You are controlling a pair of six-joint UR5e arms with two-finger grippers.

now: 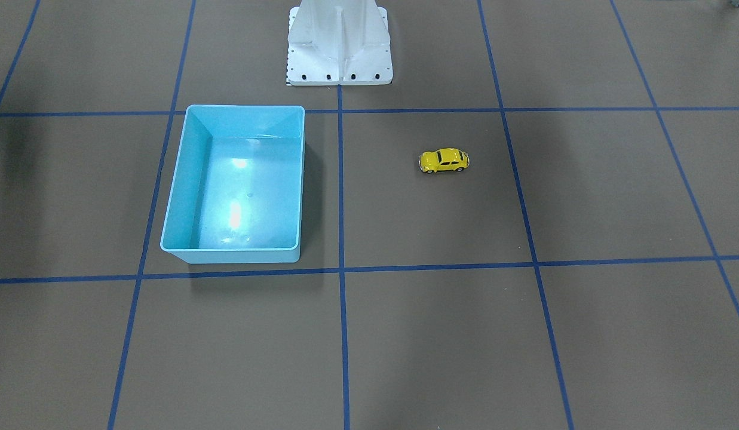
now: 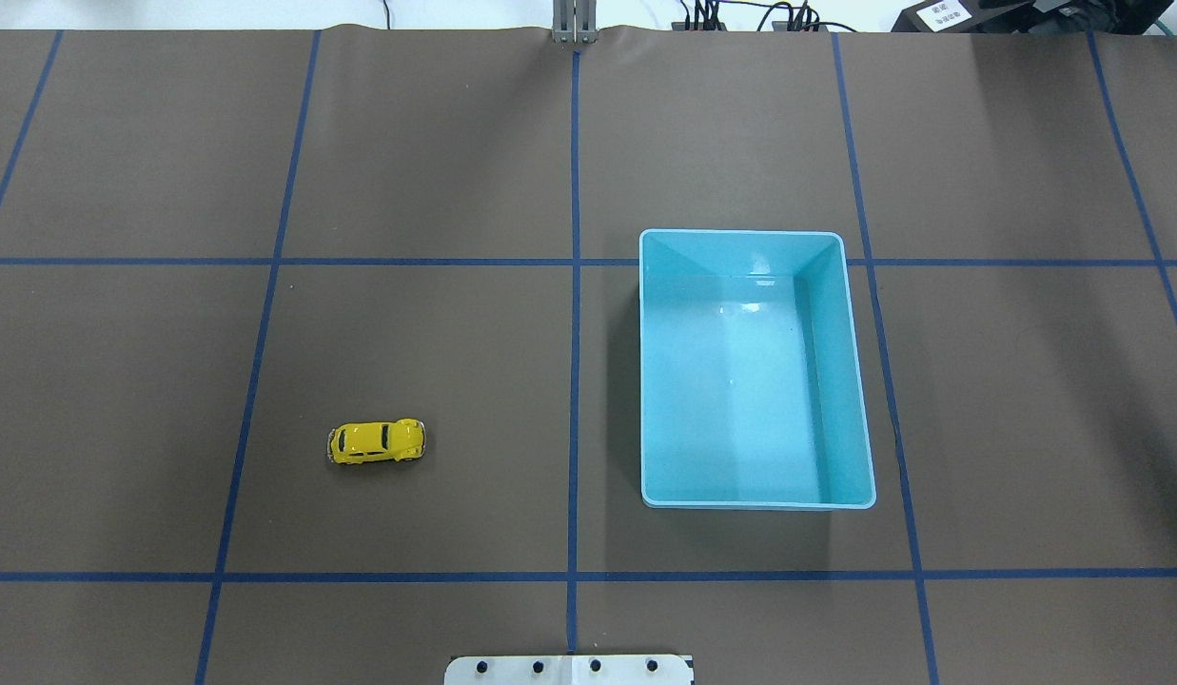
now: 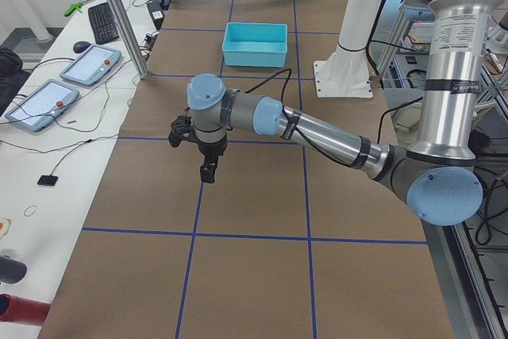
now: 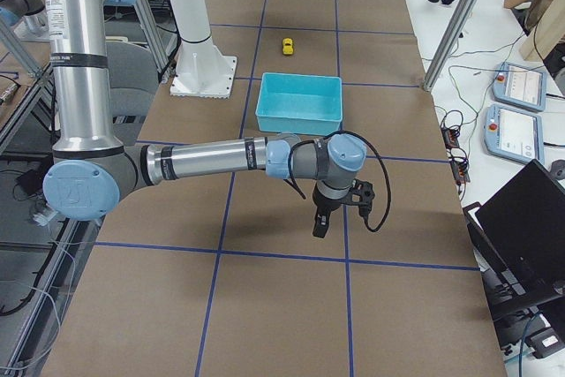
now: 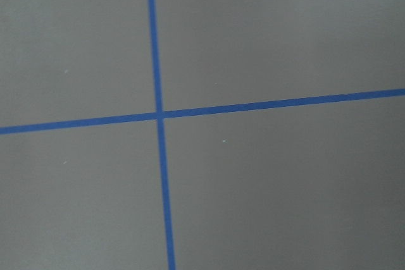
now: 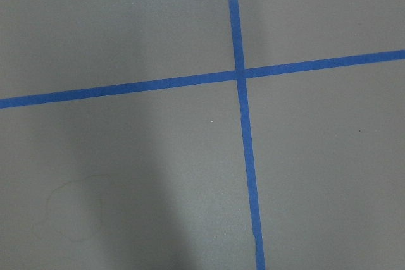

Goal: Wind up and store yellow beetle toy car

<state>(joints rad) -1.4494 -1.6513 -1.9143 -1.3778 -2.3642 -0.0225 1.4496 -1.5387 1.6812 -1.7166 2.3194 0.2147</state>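
Observation:
The yellow beetle toy car (image 2: 376, 442) stands on its wheels on the brown table mat, left of centre in the overhead view, and also shows in the front view (image 1: 444, 160) and far off in the right side view (image 4: 287, 46). The empty light blue bin (image 2: 755, 371) stands to its right, apart from it. My left gripper (image 3: 208, 171) hangs over the mat far from the car, seen only in the left side view. My right gripper (image 4: 320, 225) hangs past the bin, seen mainly in the right side view. Both are open.
Blue tape lines (image 2: 574, 285) divide the mat into squares. The white robot base (image 1: 339, 45) stands at the table's edge between car and bin. Both wrist views show only bare mat and tape crossings (image 5: 159, 116). Tablets and cables lie on side tables (image 3: 55, 97).

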